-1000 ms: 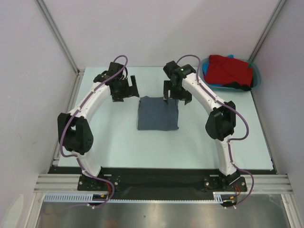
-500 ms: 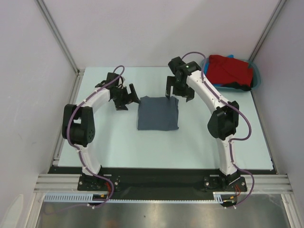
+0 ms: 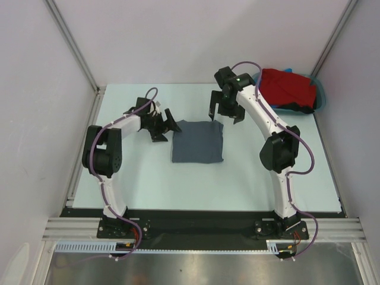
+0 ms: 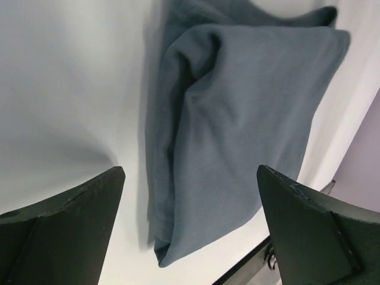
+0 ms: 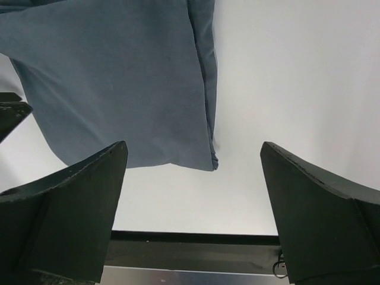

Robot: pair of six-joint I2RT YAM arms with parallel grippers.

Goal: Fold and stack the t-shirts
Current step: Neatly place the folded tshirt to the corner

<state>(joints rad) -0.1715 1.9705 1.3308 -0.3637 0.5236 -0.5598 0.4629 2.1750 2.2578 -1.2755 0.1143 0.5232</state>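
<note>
Top view is the only one showing the whole setup: the grey shirt [image 3: 198,142] is folded into a neat rectangle mid-table, and the red shirt [image 3: 287,86] sits bundled in the tub [image 3: 321,95] at the far right corner, with bits of blue and black cloth poking out around it. The wrist cams only see the grey one. Left wrist shows its layers and a soft crease running along one side; right wrist shows a flat panel, a stacked edge and one corner.

The left gripper [image 3: 168,132] is just beside the shirt's far left corner and the right gripper [image 3: 225,117] is just past its far right corner. Both are spread wide with nothing in them. Can't tell if the left one touches the cloth; the right one is clear above it.

Left arm has its elbow tucked back at the left, forearm reaching right. Right arm runs up the right side, forearm angling in toward the far edge.
</note>
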